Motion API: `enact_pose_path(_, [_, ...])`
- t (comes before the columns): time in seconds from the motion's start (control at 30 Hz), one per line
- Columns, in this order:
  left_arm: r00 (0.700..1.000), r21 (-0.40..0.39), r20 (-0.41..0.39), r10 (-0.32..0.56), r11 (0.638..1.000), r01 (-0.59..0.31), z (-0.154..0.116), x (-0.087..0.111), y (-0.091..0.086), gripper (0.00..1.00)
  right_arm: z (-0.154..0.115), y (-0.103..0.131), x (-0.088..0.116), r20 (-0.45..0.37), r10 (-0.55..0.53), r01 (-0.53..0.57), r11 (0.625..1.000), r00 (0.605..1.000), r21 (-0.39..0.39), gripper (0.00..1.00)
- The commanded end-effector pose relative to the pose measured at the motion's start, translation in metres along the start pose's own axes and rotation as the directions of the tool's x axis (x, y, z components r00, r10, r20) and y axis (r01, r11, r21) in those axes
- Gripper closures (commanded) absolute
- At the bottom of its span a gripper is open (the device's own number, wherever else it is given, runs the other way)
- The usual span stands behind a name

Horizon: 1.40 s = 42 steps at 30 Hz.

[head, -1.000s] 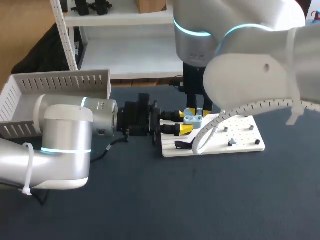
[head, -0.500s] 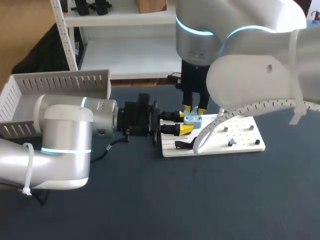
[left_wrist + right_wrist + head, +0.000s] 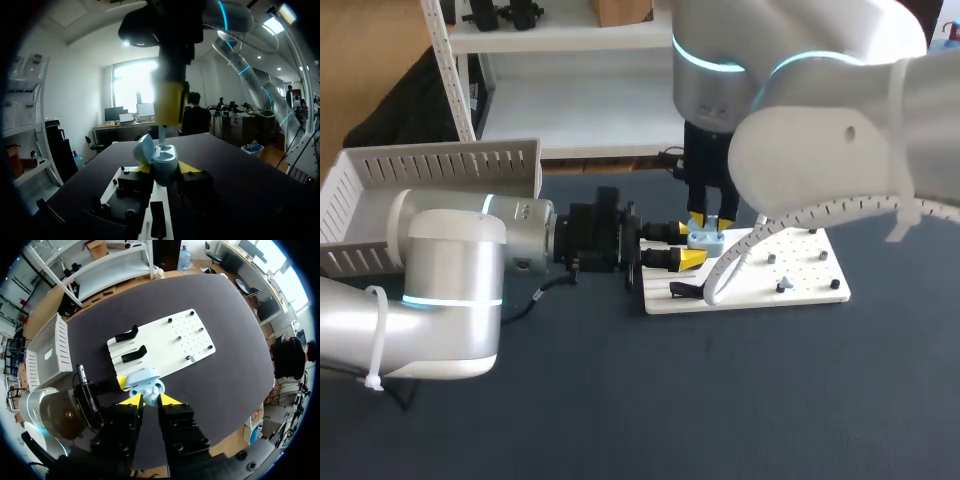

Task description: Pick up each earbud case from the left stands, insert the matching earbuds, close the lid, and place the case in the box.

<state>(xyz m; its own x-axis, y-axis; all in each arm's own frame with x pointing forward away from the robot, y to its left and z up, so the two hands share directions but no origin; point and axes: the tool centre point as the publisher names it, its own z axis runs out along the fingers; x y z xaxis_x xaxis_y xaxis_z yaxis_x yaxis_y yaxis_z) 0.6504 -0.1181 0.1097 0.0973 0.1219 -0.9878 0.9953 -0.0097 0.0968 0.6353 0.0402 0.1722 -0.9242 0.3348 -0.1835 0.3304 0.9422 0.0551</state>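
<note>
Since the earlier frames, the right gripper (image 3: 711,220) has descended; it now sits just above the earbud case (image 3: 705,238), fingers narrowly parted with a small light-blue piece between them. The left gripper (image 3: 692,245) pinches the open light-blue case from both sides, over the far-left part of the white board (image 3: 800,270). The slatted box (image 3: 380,190) stands far left.

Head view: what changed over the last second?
The right claw edged slightly left, close over the light blue earbud case, mostly in the first half second. No new grasp or release shows. The left claw stayed clamped on the case with its lid open, and the white pegboard did not move.
</note>
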Motion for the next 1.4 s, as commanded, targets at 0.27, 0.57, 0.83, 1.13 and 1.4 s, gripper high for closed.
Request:
enact_pose_path(0.27, [1.000,-0.005,0.002,0.002,1.000,-0.002,0.000,0.000,-0.001,1.00,0.005,0.001,0.001,-0.007,0.008,-0.008,1.000,1.000,0.011,1.00])
enact_pose_path(0.57, [1.000,-0.005,0.002,0.002,1.000,-0.002,0.000,0.000,-0.001,1.00,0.007,0.000,0.001,-0.014,0.014,-0.013,1.000,1.000,0.012,1.00])
enact_pose_path(0.83, [1.000,-0.005,0.002,0.002,1.000,-0.002,0.000,0.000,-0.001,1.00,0.010,-0.002,0.001,-0.019,0.019,-0.019,1.000,1.000,0.013,1.00])
enact_pose_path(1.13, [1.000,-0.005,0.002,0.002,1.000,-0.002,0.000,0.000,-0.001,1.00,0.014,-0.002,0.000,-0.026,0.023,-0.023,1.000,0.999,0.016,1.00])
enact_pose_path(1.4, [1.000,-0.005,0.002,0.002,1.000,-0.002,0.000,0.000,-0.001,1.00,0.018,-0.002,0.000,-0.038,0.025,-0.024,0.999,0.999,0.025,1.00])
